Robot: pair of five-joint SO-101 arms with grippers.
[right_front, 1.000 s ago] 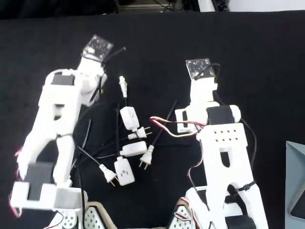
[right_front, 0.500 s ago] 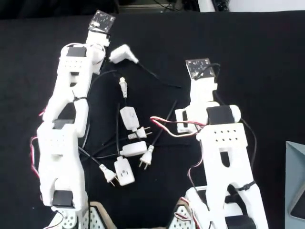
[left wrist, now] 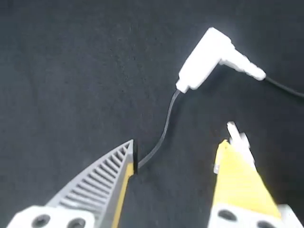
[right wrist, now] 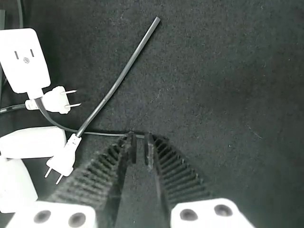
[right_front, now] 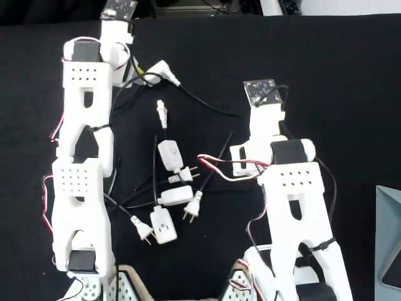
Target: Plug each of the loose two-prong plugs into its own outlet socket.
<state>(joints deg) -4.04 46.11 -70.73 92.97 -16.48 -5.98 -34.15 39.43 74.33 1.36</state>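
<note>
With the right hand (right wrist: 140,142) all but closed and empty beside the loose plugs (right_front: 194,207) and sockets (right_front: 169,153) mid-worktop (right_front: 351,75), the left arm lies stretched toward the far side, left hand (left wrist: 176,142) wide open and empty, the angled white connector (left wrist: 204,59) slantwise just beyond its fingertips, cord (left wrist: 164,130) trailing back between them.

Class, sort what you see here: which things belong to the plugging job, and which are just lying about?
Job: loose two-prong plugs, outlet sockets, black cords.
Lying about: grey object beside the right arm, black cloth.
</note>
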